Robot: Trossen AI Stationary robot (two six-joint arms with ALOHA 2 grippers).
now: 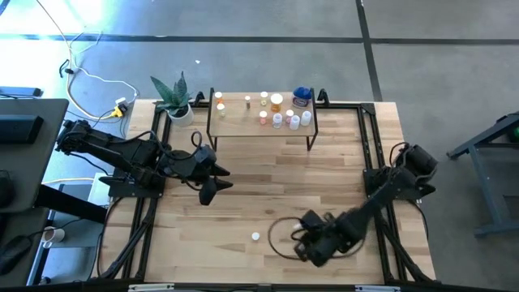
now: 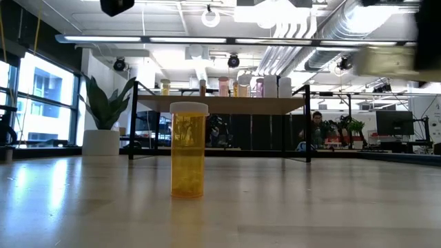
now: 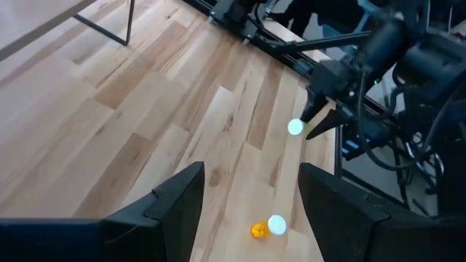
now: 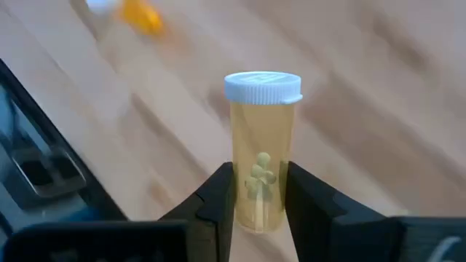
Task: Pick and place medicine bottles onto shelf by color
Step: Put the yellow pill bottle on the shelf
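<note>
My right pincer (image 4: 258, 193) is clenched on a yellow bottle with a white cap (image 4: 261, 149) — both fingers (image 4: 218, 200) press its lower body and the bottle stands upright between them. From above, this pincer (image 1: 312, 243) sits low near the front edge of the surface (image 1: 340, 162), right of centre. A second yellow bottle (image 2: 188, 150) stands upright on the surface just beside it toward the left, showing as a white cap (image 1: 255, 236) from overhead.

My left pincer (image 1: 217, 180) hangs over the left half of the surface, its fingers (image 3: 171, 207) spread apart and grasping nothing; past them I see that loose bottle (image 3: 268, 227) and, farther off, the other arm holding its own.

The shelf (image 1: 235, 128) stands along the back edge, carrying a row of small bottles (image 1: 284, 118) — white, orange, pink — and a larger blue one (image 1: 302, 96) at its right end. A potted plant (image 1: 175, 99) sits at the back left corner.
</note>
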